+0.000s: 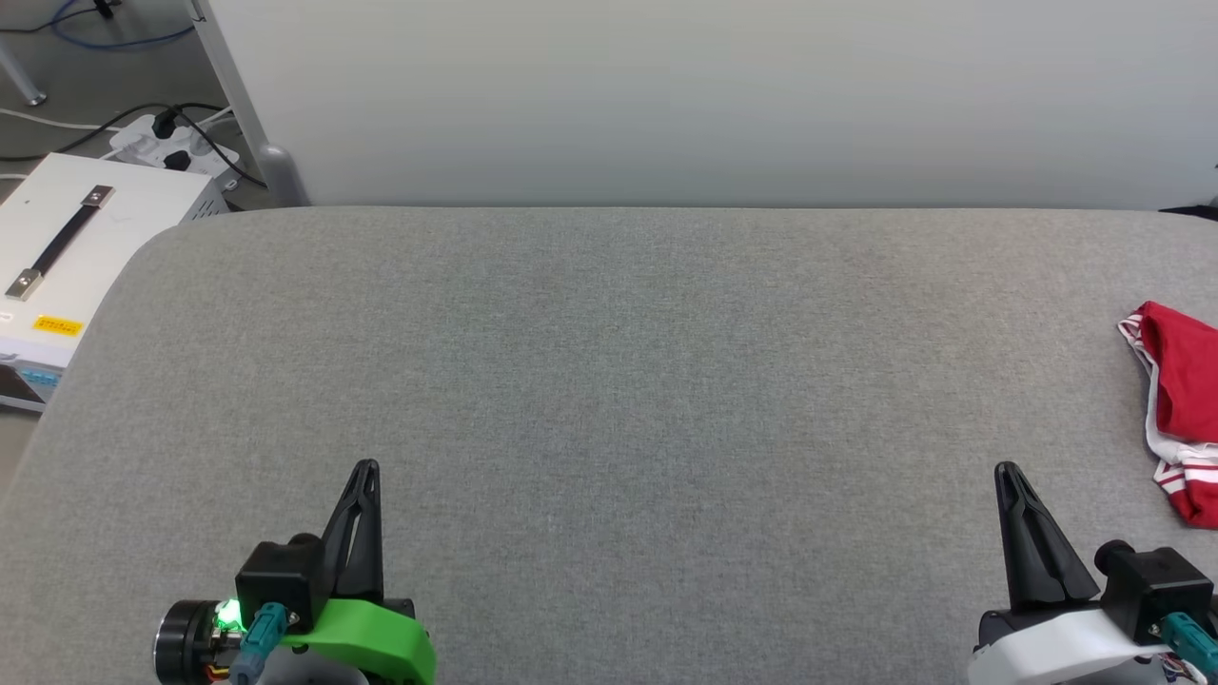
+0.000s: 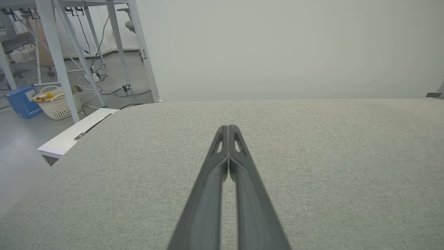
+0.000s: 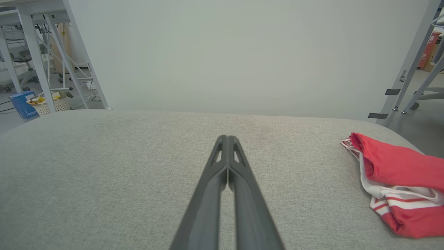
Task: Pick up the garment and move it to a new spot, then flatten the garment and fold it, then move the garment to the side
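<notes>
Left end effector point(image 1: 365, 473) and right end effector point(image 1: 1007, 473) sit raised over the grey tabletop point(image 1: 609, 381), each w/ fingers pressed together, nothing pinched. Garment point(image 1: 1183, 395) lies folded on the tabletop, right of the right end effector and a bit ahead of its tips, not touching; red w/ white edge and striped trim. Off the tabletop, left of the left end effector: white box point(image 1: 86, 238) w/ black handle, power strip point(image 1: 169, 147) beyond it.
</notes>
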Controlling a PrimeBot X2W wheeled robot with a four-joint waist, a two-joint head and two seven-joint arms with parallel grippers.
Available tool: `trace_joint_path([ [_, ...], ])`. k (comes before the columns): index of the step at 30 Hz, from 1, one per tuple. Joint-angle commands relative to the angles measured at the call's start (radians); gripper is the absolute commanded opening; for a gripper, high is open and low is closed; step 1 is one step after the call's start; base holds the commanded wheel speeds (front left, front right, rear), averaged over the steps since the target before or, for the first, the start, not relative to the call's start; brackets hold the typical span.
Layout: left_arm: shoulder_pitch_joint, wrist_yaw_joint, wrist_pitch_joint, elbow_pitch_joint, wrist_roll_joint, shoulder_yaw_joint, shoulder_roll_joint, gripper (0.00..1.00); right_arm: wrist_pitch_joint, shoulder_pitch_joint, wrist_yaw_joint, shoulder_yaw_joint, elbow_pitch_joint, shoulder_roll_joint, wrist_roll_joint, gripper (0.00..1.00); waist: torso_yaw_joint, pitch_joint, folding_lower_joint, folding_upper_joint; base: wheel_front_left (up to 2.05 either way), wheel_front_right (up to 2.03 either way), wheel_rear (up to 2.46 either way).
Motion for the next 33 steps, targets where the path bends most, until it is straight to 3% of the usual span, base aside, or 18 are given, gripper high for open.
trace_joint_path([
  [1,-0.016,0.006,0.007,-0.007,0.009,-0.001,-0.003,0.0,0.008,-0.021,0.0,0.002,0.005,0.001,-0.007,0.0,0.0,0.0,0.0,0.0,0.0,0.0,0.0],
  [33,-0.032,0.026,0.072,-0.022,0.024,-0.001,-0.005,0.0,0.074,-0.06,-0.001,0.013,0.023,0.001,-0.041,0.0,-0.008,-0.005,0.0,0.0,0.0,0.0,0.0],
])
